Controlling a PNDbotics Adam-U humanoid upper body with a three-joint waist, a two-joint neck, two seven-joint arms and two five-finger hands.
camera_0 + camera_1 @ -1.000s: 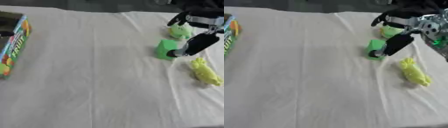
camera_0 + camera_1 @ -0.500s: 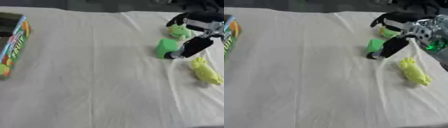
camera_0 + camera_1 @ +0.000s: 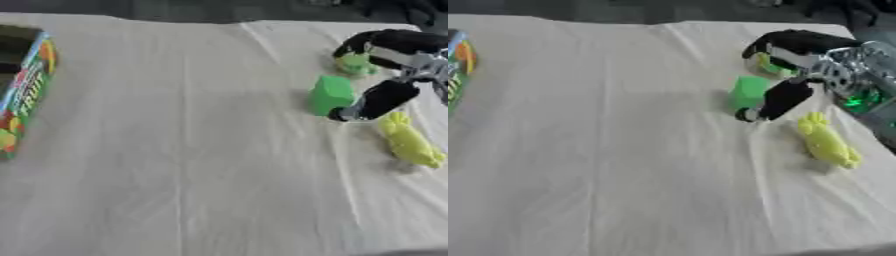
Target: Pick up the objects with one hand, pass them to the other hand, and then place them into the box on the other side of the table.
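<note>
From my seat I saw the right robot hand (image 3: 385, 75) come in from the right edge, spread wide but curving around the green block (image 3: 330, 94): one digit hovered well above the cloth just beside the block's right side, another arched above it near a small pale-green thing (image 3: 353, 63), and nothing was lifted. On the white-draped worktop (image 3: 192, 165) I counted three small items: that block, the pale-green thing behind it, and one yellow toy (image 3: 408, 141) lying apart to the right. A single colourful box (image 3: 24, 85) sat at the far left edge.
</note>
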